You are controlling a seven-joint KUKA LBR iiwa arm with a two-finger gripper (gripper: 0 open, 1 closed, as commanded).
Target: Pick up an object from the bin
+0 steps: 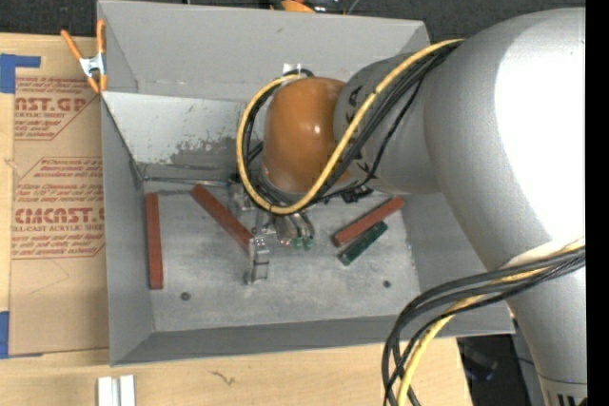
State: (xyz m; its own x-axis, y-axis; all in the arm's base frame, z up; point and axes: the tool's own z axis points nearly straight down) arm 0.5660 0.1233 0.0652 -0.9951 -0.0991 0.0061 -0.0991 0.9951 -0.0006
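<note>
One reddish-brown flat stick (221, 212) lying diagonally mid-floor of the grey metal bin (304, 304), just up and left of the gripper (255, 263), lower end right beside it. Long axis slanting upper left to lower right, so probably wants a grab across that line. Can't tell open from closed on the gripper, nothing visibly held

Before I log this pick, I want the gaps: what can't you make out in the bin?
Camera view:
- Diagonal brown stick: its lower end is hidden behind the gripper.
- Bin floor, back middle: covered by the orange cover and arm.
- Small green piece beside the gripper: too small to identify.
</note>
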